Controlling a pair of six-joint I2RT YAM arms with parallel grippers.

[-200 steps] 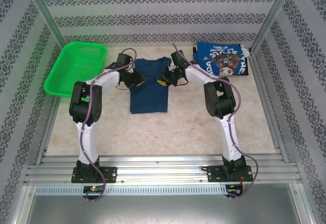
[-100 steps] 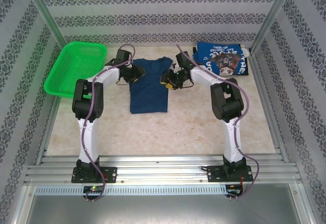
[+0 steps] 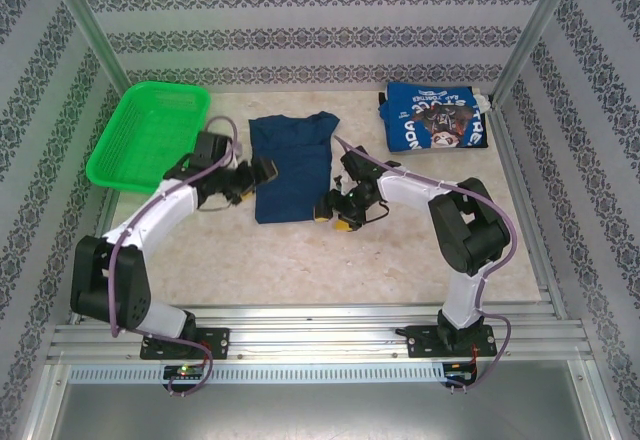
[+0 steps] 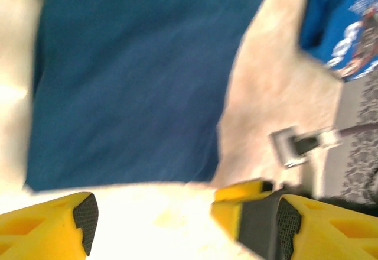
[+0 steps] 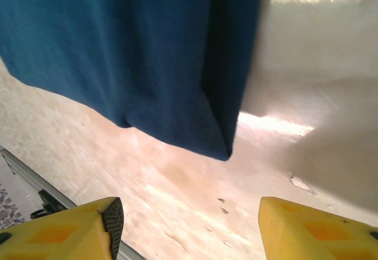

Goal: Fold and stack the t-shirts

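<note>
The dark navy t-shirt (image 3: 292,165) lies flat in the middle of the table as a rectangle, its sides tucked in. It also shows in the left wrist view (image 4: 130,83) and in the right wrist view (image 5: 130,53). The brighter blue t-shirt (image 3: 437,118) with white lettering sits folded at the back right; a corner of it shows in the left wrist view (image 4: 348,18). My left gripper (image 3: 262,172) (image 4: 183,224) is open just left of the navy shirt's edge. My right gripper (image 3: 335,216) (image 5: 189,230) is open over bare table beside the shirt's near right corner.
A green mesh basket (image 3: 150,132) stands at the back left. Patterned walls and metal posts close in the back and sides. Bare table (image 3: 300,260) stretches from the navy shirt to the metal rails at the near edge.
Both grippers have opened and let go of the navy shirt. Both arms have drawn back toward the near edge, the left elbow swinging low to the left. The shirt stays put.
</note>
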